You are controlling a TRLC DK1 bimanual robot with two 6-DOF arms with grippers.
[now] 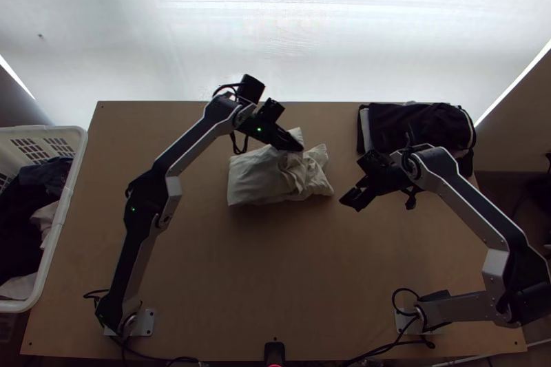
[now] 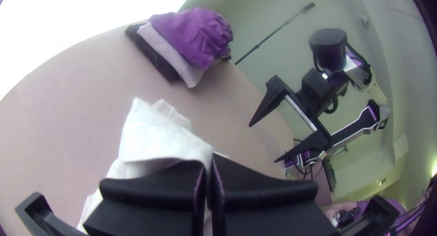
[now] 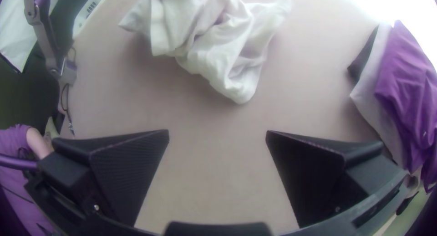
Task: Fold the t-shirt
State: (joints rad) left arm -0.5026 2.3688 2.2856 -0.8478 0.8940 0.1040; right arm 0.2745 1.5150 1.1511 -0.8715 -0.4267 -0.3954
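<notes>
The light-coloured t-shirt (image 1: 258,175) lies bunched near the middle of the table, flatter at its left part and crumpled at its right. Over its upper edge is my left gripper (image 1: 297,147); in the left wrist view the left gripper (image 2: 210,172) is shut on a piece of the white cloth (image 2: 154,131), which part I cannot tell. Right of the shirt hangs my right gripper (image 1: 350,203), apart from it. The right wrist view has the right gripper (image 3: 217,138) open with bare table between its fingers, and the crumpled shirt (image 3: 223,49) beyond them.
Dark folded clothes (image 1: 417,126) lie at the table's far right, looking purple in the wrist views. A white basket (image 1: 63,222) holding clothes stands along the left edge. Bare wood (image 1: 275,264) stretches between the shirt and the near edge.
</notes>
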